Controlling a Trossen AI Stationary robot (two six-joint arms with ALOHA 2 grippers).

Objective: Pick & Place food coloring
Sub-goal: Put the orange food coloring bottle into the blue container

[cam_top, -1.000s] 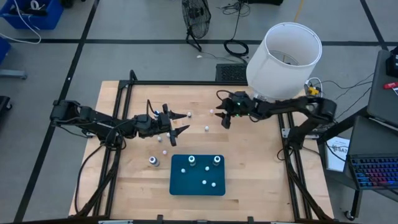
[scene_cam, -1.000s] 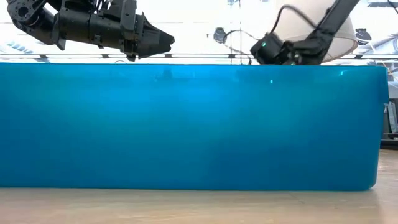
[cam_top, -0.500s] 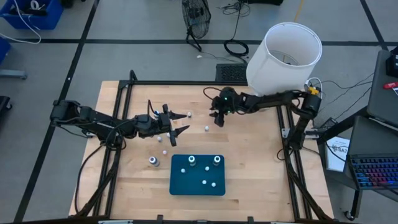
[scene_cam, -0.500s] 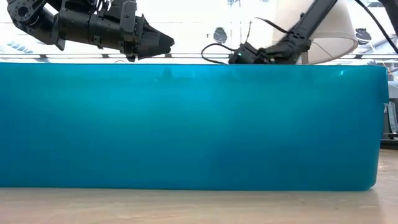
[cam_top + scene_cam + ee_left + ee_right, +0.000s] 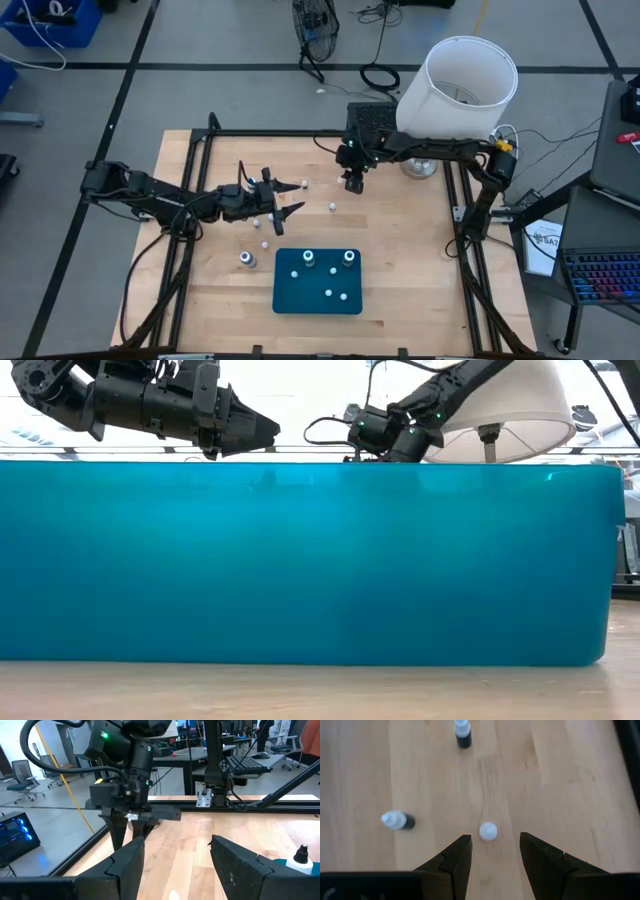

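- Your right pincer (image 5: 491,852) hung over the far middle of the counter (image 5: 420,270), fingers parted and holding nothing, a white-capped bottle (image 5: 488,831) standing upright just ahead of the gap.
- To take it cleanly you needed, by the look of it, to centre the fingers on that cap and drop straight down before closing.
- 2 more bottles sat near: both upright, 1 farther off; a wide sweep risked knocking them.
- Your left pincer (image 5: 287,198) waited at mid-counter, released and empty.
- Several bottles already stood on the blue tray (image 5: 290,300); 1 grey bottle (image 5: 246,259) stood beside it.
- The white lampshade (image 5: 455,90) crowded the right arm's far side.
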